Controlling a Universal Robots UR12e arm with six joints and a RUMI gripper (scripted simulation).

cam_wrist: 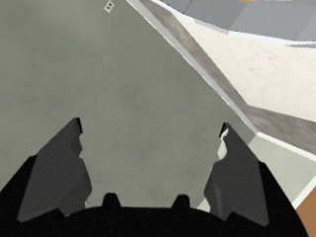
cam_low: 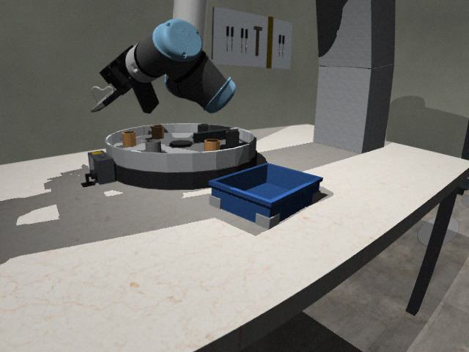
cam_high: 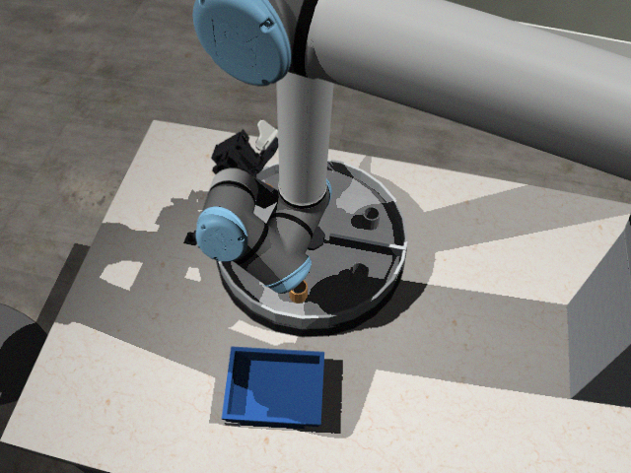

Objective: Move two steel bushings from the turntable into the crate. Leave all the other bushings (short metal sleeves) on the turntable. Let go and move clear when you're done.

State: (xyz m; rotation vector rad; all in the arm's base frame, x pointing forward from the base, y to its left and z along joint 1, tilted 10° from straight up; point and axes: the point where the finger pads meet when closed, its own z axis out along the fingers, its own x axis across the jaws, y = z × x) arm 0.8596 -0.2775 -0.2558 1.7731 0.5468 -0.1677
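Blue end caps mark the joints of the grey arm (cam_high: 304,137) (cam_low: 190,10), whose pale tube descends over the turntable (cam_high: 306,322) (cam_low: 170,163) (cam_wrist: 269,22) in the top view. Beneath it, the dark wrist (cam_high: 280,241) (cam_low: 163,60) folds sideways, carrying the gripper (cam_high: 269,138) (cam_low: 97,101) (cam_wrist: 152,121) out beyond the blue caps. In the exterior view the gripper slants downward toward the left of the picture, above rim level and well apart from the bushings. The wrist view shows its two fingers spread wide, with nothing between them; the end effector is open and unladen. Past the fingers appear the grey-green wall (cam_wrist: 118,89) and part of the pale table (cam_wrist: 281,74).

Three grey bushings stand upright on the turntable: one near the front rim (cam_low: 153,146), and one on either side of the low divider (cam_high: 362,244) (cam_low: 212,135), the shaded bushing (cam_high: 359,272) (cam_low: 231,138) and the farther bushing (cam_high: 371,219) (cam_low: 203,127). Three copper-coloured bushings (cam_high: 298,292) (cam_low: 128,138) share the disc. The blue crate (cam_high: 275,423) (cam_low: 242,193) sits upright on the table beside the turntable, its bare floor partly lit.
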